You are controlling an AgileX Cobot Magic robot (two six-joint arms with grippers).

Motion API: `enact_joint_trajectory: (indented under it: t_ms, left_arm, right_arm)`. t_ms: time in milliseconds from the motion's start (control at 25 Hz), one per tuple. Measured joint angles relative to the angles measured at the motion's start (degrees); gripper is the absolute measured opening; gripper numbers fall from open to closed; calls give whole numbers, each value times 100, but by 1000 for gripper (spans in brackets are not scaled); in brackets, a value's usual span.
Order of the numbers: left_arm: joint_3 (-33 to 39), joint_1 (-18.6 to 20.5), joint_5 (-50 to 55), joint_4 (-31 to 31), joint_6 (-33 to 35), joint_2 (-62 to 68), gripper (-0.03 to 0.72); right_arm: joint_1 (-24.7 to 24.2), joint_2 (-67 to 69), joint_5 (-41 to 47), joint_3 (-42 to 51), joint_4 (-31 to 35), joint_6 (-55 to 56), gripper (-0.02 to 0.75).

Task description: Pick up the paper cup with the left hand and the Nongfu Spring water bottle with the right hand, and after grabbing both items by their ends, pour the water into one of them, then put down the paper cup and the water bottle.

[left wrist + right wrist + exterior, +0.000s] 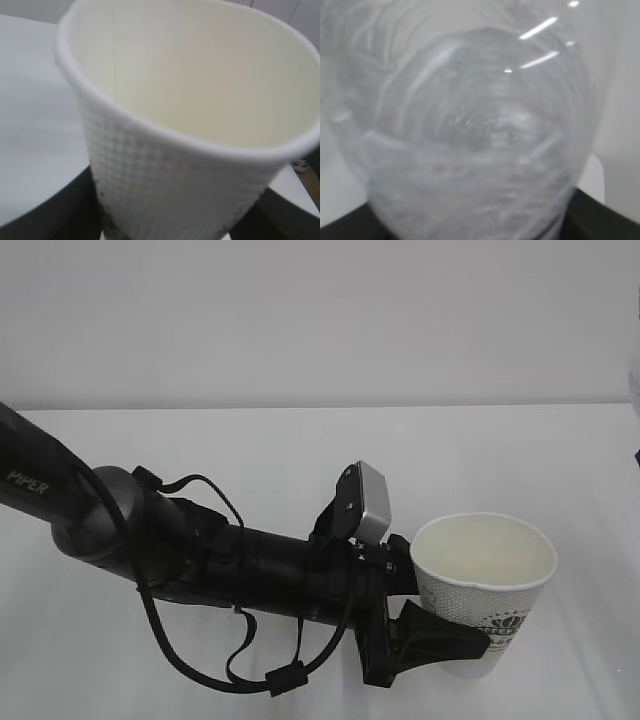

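left hand (425, 615): my fingers are clamped round the low part of the paper cup (484, 585), lower right of frame, upright, mouth open

right hand: wrapped around the Nongfu Spring water bottle (470, 135), blurry, filling my wrist view

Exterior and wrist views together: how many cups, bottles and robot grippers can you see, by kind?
Paper cup: 1
Water bottle, blurred and close to the lens: 1
Grippers: 2, the left gripper and the right gripper, barely visible
Total: 4
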Motion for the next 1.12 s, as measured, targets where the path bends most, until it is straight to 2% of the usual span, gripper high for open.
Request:
enact_joint_trajectory:
  t_ms: [320,1120]
  left_arm:
    - [0,0,0,0,-26,0,489]
    - [0,-10,0,0,-38,0,489]
  right_arm:
    - [0,0,-34,0,-625,-68,422]
    - [0,0,-34,0,-796,-866,422]
